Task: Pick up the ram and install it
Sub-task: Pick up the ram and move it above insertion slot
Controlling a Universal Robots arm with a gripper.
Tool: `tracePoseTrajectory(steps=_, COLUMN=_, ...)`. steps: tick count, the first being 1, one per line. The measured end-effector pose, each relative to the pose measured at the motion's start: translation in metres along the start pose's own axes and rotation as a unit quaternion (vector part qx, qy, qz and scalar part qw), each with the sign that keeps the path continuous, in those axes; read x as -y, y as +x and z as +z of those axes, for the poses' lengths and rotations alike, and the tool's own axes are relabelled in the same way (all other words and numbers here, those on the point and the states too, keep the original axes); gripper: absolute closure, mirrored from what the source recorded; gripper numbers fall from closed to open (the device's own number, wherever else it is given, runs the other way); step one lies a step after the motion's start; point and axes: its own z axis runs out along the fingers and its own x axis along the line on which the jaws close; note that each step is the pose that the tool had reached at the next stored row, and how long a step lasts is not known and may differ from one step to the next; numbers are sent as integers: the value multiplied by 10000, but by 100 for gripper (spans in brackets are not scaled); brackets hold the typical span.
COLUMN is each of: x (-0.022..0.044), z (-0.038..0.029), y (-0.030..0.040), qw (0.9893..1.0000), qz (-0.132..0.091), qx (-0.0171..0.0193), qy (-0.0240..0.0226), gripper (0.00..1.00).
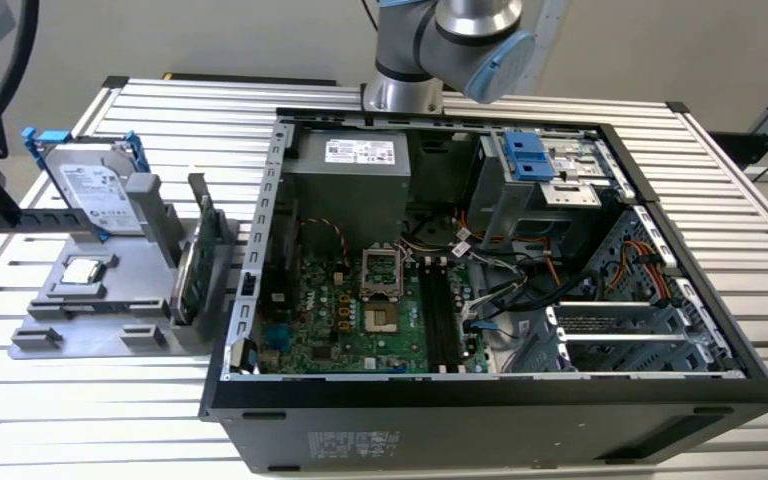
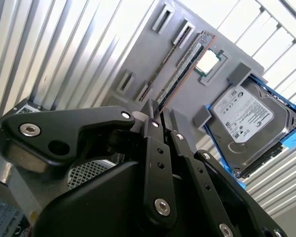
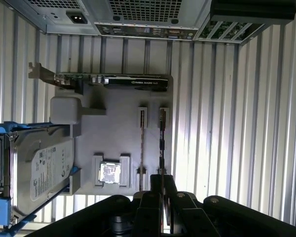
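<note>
The ram (image 3: 162,140) is a long thin dark stick held on edge in my gripper above the grey holder (image 3: 121,133); in the second wrist view the ram (image 2: 183,66) runs diagonally across the holder (image 2: 148,54). My gripper (image 3: 162,178) hovers well above the holder, in line with the near end of the ram, and its fingers (image 2: 151,123) are closed on the ram. The motherboard's black slots (image 1: 438,310) lie inside the open computer case (image 1: 491,420).
On the holder (image 1: 104,310) sit a silver hard drive in a blue bracket (image 3: 39,168), a processor chip (image 3: 110,173) and a green card on edge (image 3: 113,80). The holder stands at the exterior view's left of the case, on a slatted metal table (image 1: 91,410).
</note>
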Motion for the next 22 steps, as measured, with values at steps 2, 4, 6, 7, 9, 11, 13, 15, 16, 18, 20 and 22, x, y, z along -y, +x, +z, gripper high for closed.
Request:
tracePoseTrajectory(steps=2, x=0, z=-8, y=0, qw=10000, qz=0, qx=0, qy=-1, gripper=100)
tracePoseTrajectory(steps=4, x=0, z=-17, y=0, qw=10000, qz=0, qx=0, qy=1, gripper=100)
tracePoseTrajectory(steps=6, x=-1, z=-25, y=0, qw=10000, qz=0, qx=0, qy=1, gripper=100)
tracePoseTrajectory(steps=7, x=-1, z=-29, y=0, qw=10000, qz=0, qx=0, qy=0, gripper=100)
tracePoseTrajectory(steps=9, x=-1, z=-36, y=0, qw=10000, qz=0, qx=0, qy=0, gripper=100)
tracePoseTrajectory(steps=11, x=-1, z=-44, y=0, qw=10000, qz=0, qx=0, qy=0, gripper=100)
tracePoseTrajectory(steps=13, x=-2, z=-51, y=0, qw=10000, qz=0, qx=0, qy=0, gripper=100)
tracePoseTrajectory(steps=15, x=-2, z=-58, y=0, qw=10000, qz=0, qx=0, qy=0, gripper=100)
tracePoseTrajectory(steps=16, x=-2, z=-61, y=0, qw=10000, qz=0, qx=0, qy=0, gripper=100)
tracePoseTrajectory(steps=18, x=-2, z=-68, y=0, qw=10000, qz=0, qx=0, qy=0, gripper=100)
tracePoseTrajectory(steps=20, x=-3, z=-76, y=0, qw=10000, qz=0, qx=0, qy=0, gripper=100)
tracePoseTrajectory(steps=22, x=-3, z=-84, y=0, qw=10000, qz=1, qx=0, qy=0, gripper=100)
